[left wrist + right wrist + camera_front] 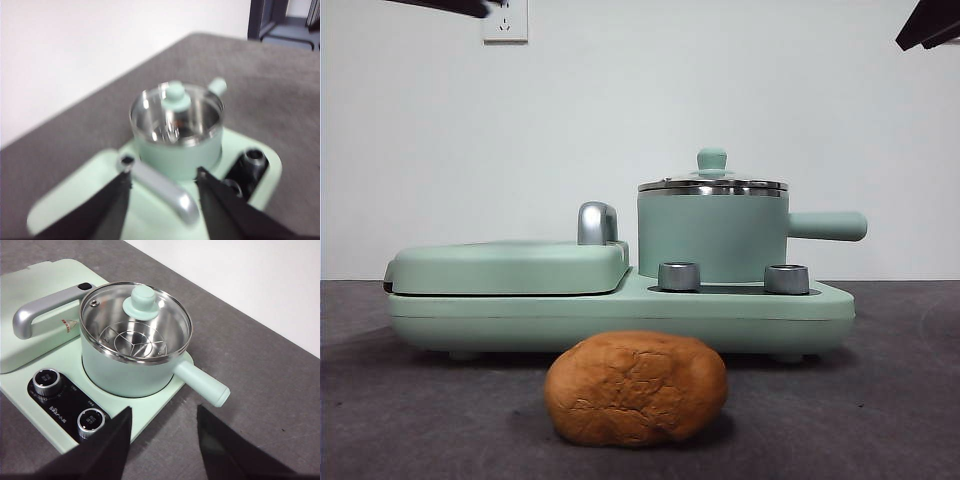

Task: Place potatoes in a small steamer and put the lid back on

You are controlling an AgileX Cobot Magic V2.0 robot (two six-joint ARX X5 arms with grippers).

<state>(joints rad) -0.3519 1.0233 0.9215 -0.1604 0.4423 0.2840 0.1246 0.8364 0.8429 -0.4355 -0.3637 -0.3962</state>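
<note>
One large orange-brown potato (pixel 636 388) lies on the dark table in front of the appliance. The small steamer (pixel 713 238) (pixel 176 145) (pixel 131 367) is a mint green pot on the right half of the base, its straight handle (pixel 827 226) (pixel 201 383) pointing right. The glass lid (pixel 712 183) (pixel 175 97) (pixel 140 302) with its green knob sits on the pot. My left gripper (pixel 162 187) hovers open above the griddle side, facing the pot. My right gripper (pixel 162 422) hovers open above the table by the pot's handle. Both show only as black tips at the front view's top corners.
The flat green griddle cover (pixel 510 266) with a silver handle (pixel 597 222) (pixel 160 187) (pixel 42 310) fills the appliance's left half. Two silver knobs (pixel 679 276) (pixel 786 279) stand on the base's front. A white wall with a socket (pixel 506 20) is behind.
</note>
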